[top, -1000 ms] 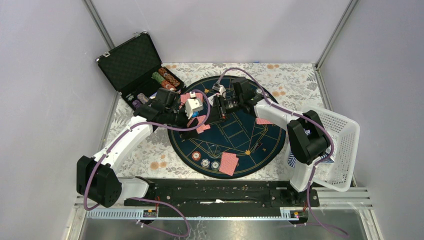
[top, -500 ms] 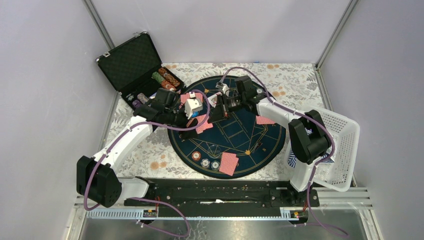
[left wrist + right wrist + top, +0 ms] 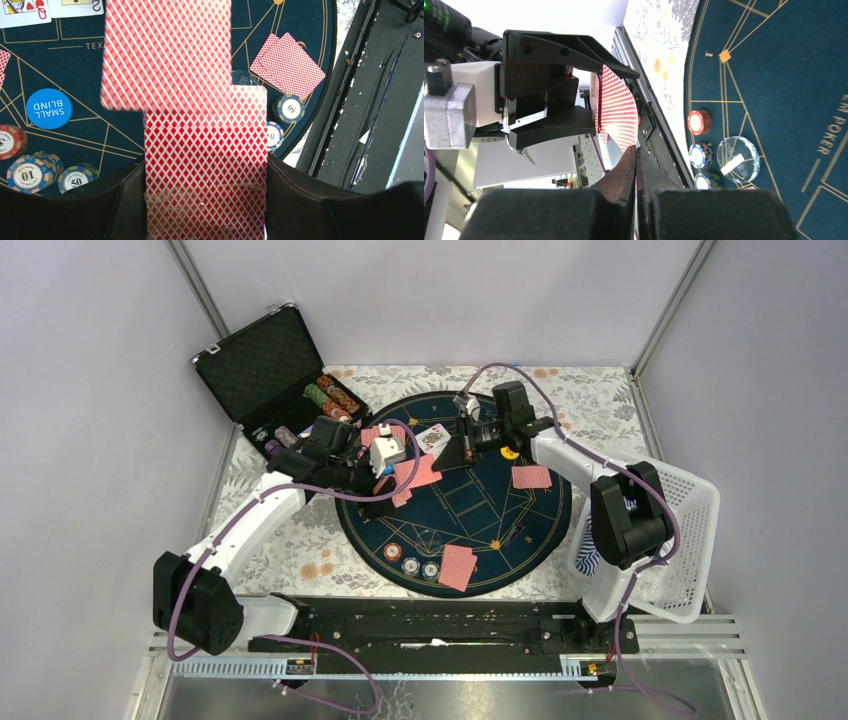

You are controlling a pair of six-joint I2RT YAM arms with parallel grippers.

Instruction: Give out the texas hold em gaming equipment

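Note:
My left gripper point(image 3: 385, 480) point(image 3: 205, 177) is shut on a deck of red-backed cards point(image 3: 205, 165) above the left part of the round poker mat point(image 3: 480, 520). My right gripper point(image 3: 463, 447) point(image 3: 635, 156) is shut on one red-backed card point(image 3: 616, 110), which lies over the deck's far end point(image 3: 165, 55) point(image 3: 420, 472). On the mat are two face-up cards point(image 3: 433, 437), a red card point(image 3: 531, 477), a pair of red cards point(image 3: 458, 566), striped chips point(image 3: 410, 565) point(image 3: 27, 172), a blue Small Blind disc point(image 3: 49, 108), a yellow disc point(image 3: 510, 452) and a clear button point(image 3: 738, 159).
An open black case point(image 3: 262, 362) with rows of chips point(image 3: 330, 397) stands at the back left. A white basket point(image 3: 680, 540) holding striped cloth point(image 3: 585, 560) sits at the right edge. A black rail point(image 3: 440, 625) runs along the near edge.
My right gripper has drawn back to the right, away from the left gripper. A red card has slid out from the deck toward it. The left arm has held still.

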